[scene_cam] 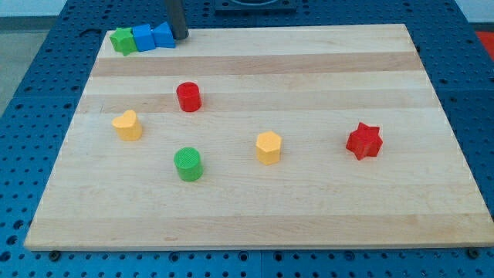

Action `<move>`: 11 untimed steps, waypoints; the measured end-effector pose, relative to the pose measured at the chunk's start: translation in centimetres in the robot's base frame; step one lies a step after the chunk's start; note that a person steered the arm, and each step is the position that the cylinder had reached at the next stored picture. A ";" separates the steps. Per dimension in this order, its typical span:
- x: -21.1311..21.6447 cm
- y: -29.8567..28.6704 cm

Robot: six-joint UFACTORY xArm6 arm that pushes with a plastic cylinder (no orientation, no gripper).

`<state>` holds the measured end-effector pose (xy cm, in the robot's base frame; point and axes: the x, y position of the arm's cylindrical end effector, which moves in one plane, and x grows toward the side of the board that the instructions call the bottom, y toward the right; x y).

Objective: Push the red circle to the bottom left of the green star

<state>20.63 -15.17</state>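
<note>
The red circle [188,97] stands on the wooden board, left of centre. The green star [122,40] sits at the board's top left corner, touching a blue block [143,37], which touches a second blue block [164,35]. My tip [179,36] is at the view's top, just right of the second blue block and well above the red circle.
A yellow heart-like block [128,125] lies at the left. A green circle [188,164] lies below the red circle. A yellow hexagon [268,147] is at the centre. A red star [364,141] is at the right. The board's edge [255,247] meets a blue perforated table.
</note>
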 end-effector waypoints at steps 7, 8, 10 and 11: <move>18.6 -6.9; 17.5 -9.6; 17.6 -3.0; 17.6 0.3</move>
<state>38.19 -14.82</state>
